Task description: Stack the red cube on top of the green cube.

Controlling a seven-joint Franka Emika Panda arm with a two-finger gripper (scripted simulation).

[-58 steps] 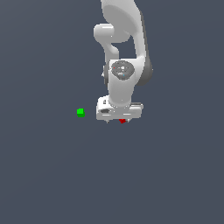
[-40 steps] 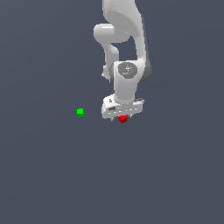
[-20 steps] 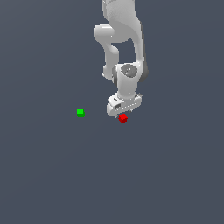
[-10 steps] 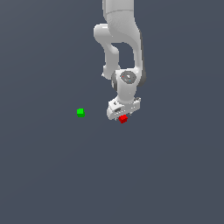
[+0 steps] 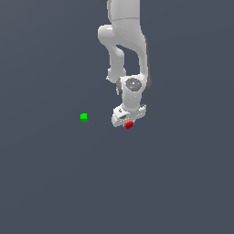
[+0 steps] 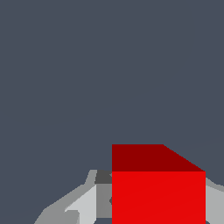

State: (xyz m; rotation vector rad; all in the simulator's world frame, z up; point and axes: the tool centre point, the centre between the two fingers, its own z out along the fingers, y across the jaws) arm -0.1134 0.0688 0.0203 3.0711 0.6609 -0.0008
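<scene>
fingers [image 5: 128, 122] clamped on red cube [image 5: 129, 124], about as far from green cube [image 5: 84, 117] as before

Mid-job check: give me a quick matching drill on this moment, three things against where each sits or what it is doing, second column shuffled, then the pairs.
Things:
1. red cube
2. green cube
3. gripper

States:
A. alone on the floor, toward the exterior view's left
B. white, pointing down, right over a cube
C. fills the near part of the wrist view, between the fingers

Pairs: 1-C, 2-A, 3-B
</scene>
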